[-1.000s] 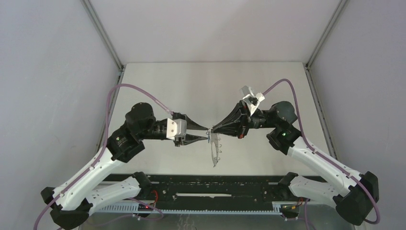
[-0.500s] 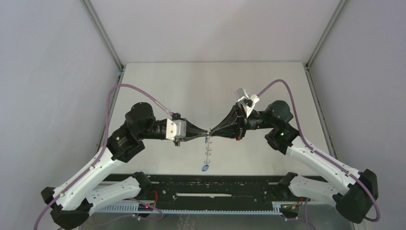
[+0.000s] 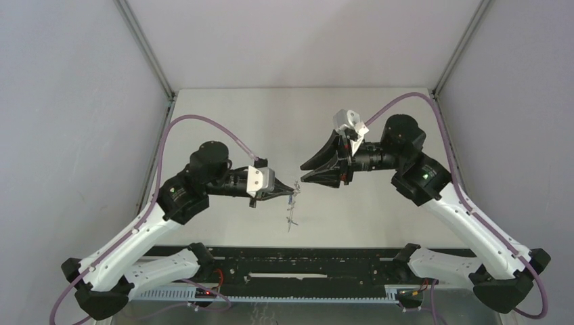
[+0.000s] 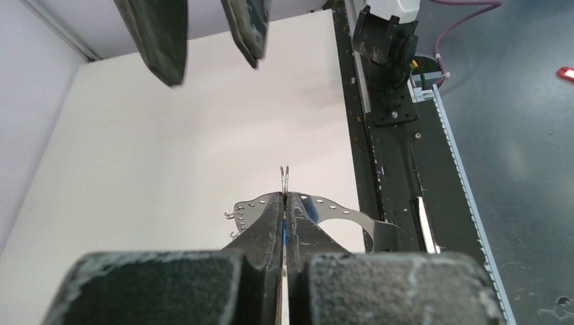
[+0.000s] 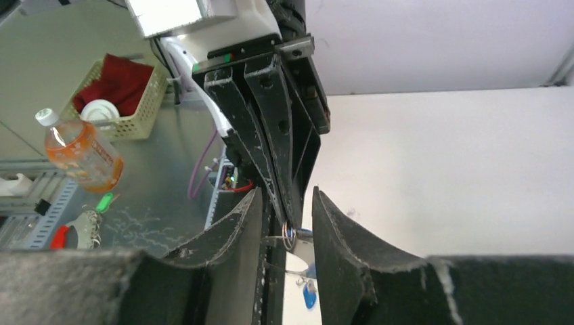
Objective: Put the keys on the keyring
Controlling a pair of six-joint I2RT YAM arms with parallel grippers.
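The keyring [image 3: 292, 215] hangs edge-on, long axis straight down, from the left gripper [image 3: 294, 190] clenched on its top rim — a blue-tagged key [image 5: 308, 296] dangling high beside it — while the right gripper [image 3: 302, 173], spread and empty, faces that pinch point from just to its right

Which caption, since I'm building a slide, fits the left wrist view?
Left gripper shut on the keyring, one wire loop poking past its fingers; right gripper open beyond.
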